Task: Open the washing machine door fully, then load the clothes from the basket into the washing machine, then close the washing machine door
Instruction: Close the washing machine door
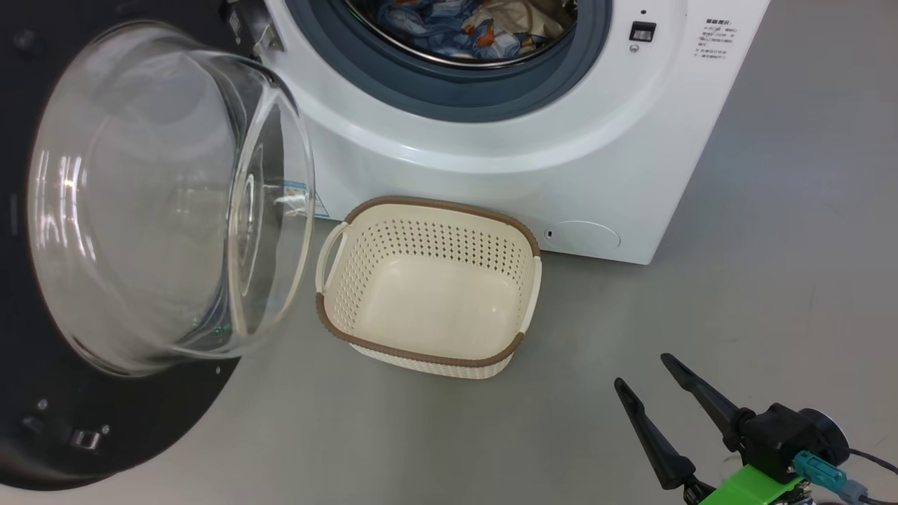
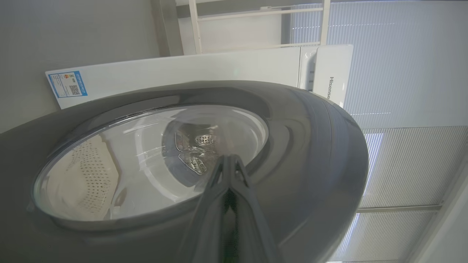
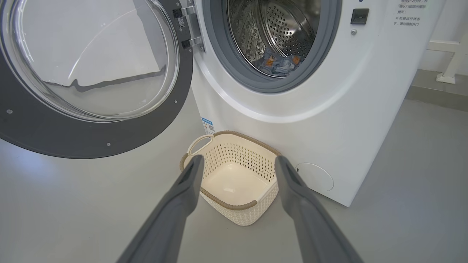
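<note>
Cream holey plastic basket (image 1: 435, 204) sits empty before the big white washing machine (image 1: 491, 175), blue and cream clothes (image 1: 463, 28) inside it. Left gripper (image 2: 228, 157) fingers pressed together; right gripper (image 1: 641, 370) spread wide.

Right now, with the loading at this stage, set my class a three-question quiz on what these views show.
1. True or false: the basket is empty.
2. Where are the clothes? A) in the basket B) inside the washing machine C) hanging on the washing machine door
3. Fill in: the washing machine door stands ____.
Key: 1 true; 2 B; 3 open.
</note>
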Robot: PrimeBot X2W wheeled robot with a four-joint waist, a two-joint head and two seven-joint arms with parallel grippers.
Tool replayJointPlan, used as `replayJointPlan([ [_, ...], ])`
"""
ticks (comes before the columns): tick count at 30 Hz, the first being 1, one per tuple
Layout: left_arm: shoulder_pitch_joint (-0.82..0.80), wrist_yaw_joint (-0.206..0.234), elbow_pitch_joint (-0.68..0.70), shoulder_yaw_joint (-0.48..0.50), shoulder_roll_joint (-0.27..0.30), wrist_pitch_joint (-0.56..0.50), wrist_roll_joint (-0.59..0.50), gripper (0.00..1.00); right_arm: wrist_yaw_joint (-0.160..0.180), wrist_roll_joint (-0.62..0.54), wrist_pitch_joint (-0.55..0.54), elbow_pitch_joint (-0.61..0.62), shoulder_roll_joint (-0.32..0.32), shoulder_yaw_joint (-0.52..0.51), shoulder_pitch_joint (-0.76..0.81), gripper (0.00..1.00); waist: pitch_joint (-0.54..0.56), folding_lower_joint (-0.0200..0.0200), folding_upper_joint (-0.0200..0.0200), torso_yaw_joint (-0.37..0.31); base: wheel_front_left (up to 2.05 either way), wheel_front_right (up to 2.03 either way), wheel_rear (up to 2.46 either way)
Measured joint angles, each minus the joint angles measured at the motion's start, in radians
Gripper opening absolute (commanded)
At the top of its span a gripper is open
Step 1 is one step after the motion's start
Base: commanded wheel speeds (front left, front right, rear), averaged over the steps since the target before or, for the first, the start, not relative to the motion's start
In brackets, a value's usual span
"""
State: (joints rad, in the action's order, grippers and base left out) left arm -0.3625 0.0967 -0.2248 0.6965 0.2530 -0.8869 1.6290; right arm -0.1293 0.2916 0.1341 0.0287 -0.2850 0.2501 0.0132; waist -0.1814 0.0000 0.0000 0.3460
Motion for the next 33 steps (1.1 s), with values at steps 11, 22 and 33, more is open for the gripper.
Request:
replayJointPlan([
  [11,0.015,0.013,0.076,-0.016,-0.047,-0.084,0.071,0.0,0.0,0.001,0.01,-0.012,0.003,0.0,-0.019,1.0,-0.003,0.0,0.0,-0.013,0.0,0.0,0.0],
  [22,0.038,0.04,0.151,-0.099,-0.075,-0.179,0.093,0.0,0.0,0.002,0.019,-0.031,0.012,-0.001,-0.019,1.0,-0.001,0.0,0.0,-0.022,0.0,0.0,0.0],
  [33,0.037,0.031,0.176,-0.137,-0.114,-0.188,0.095,0.0,0.0,0.007,0.044,-0.064,0.043,0.022,-0.021,1.0,0.027,0.0,0.0,-0.059,0.0,0.0,0.0],
])
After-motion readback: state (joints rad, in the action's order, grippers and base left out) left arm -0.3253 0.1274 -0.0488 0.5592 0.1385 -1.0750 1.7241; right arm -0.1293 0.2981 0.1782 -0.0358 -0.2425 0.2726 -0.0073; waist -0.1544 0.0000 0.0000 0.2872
